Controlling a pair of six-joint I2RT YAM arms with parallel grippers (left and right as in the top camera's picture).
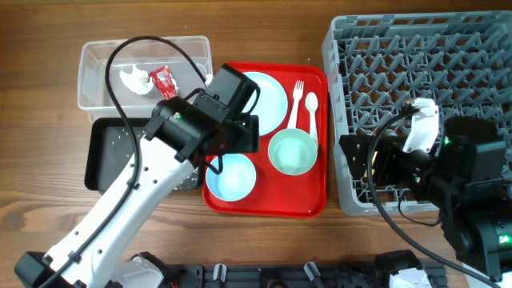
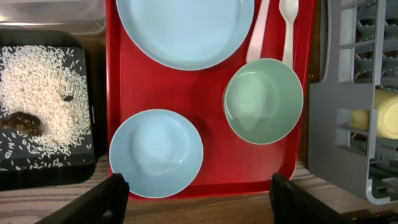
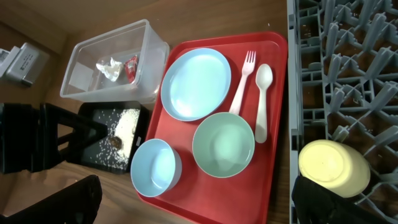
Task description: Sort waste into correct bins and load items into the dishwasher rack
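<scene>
**Left gripper (image 2: 199, 186) held wide open, empty, near small pale blue bowl (image 2: 155, 152).**
The bowl could be tipped if its rim is struck off-centre.

Four things sit directly on the wooden table (image 1: 48, 192). Towards the far left corner there's the clear tub (image 1: 88, 96), with the black tray (image 1: 104, 156) just in front of it, on the near side. At the middle lies the red serving tray (image 1: 276, 192), close beside both. The big grey dishwasher rack (image 1: 376, 48) fills the far right corner, just beside the red tray.
</scene>
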